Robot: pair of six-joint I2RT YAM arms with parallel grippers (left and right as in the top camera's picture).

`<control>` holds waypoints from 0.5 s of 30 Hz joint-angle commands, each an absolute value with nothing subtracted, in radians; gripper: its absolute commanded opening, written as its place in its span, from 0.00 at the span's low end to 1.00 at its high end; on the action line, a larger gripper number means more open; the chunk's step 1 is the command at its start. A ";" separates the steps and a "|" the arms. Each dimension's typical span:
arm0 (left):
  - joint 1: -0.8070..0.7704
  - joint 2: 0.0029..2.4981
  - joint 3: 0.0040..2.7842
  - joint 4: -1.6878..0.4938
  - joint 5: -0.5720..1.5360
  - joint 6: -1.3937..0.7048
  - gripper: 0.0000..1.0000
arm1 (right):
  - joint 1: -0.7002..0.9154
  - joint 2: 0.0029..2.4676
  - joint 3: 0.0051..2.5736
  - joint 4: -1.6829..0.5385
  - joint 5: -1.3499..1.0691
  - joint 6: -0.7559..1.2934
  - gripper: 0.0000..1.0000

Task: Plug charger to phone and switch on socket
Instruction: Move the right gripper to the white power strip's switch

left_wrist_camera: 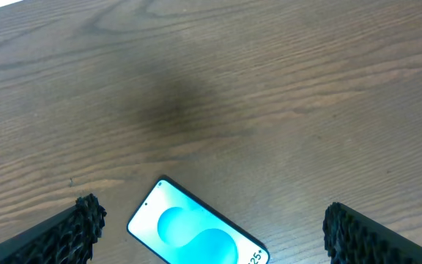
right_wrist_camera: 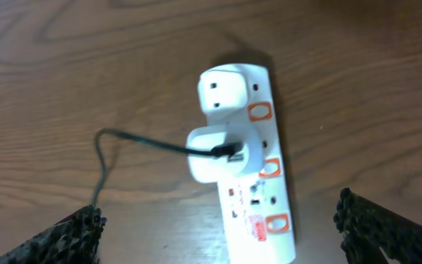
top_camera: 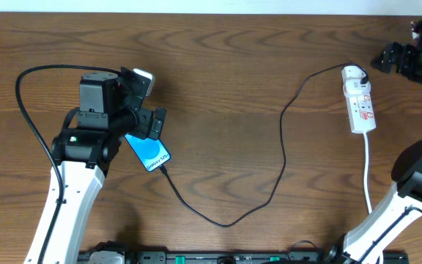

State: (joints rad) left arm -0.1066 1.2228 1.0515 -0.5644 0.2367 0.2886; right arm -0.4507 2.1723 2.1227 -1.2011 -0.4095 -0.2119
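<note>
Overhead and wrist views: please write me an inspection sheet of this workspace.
Surface: brown wooden table.
Job's things: phone flat, screen up; socket at far right; charger adapter seated in socket.
Clutter: nothing seen.
Grippers: left gripper open above phone; right gripper open above socket.
Cables: charger runs from socket to phone's lower end; white cord leaves socket.
Surroundings: black rail at near edge.
</note>
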 commanded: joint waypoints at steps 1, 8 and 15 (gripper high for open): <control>-0.108 1.221 1.077 -0.564 0.234 0.291 0.98 | -0.453 2.228 2.144 -1.188 -0.395 -0.245 0.99; -0.108 1.221 1.077 -0.564 0.234 0.291 0.98 | -0.446 2.304 2.144 -1.196 -0.403 -0.245 0.99; -0.108 1.221 1.077 -0.564 0.234 0.291 0.98 | -0.443 2.355 2.144 -1.202 -0.438 -0.252 0.99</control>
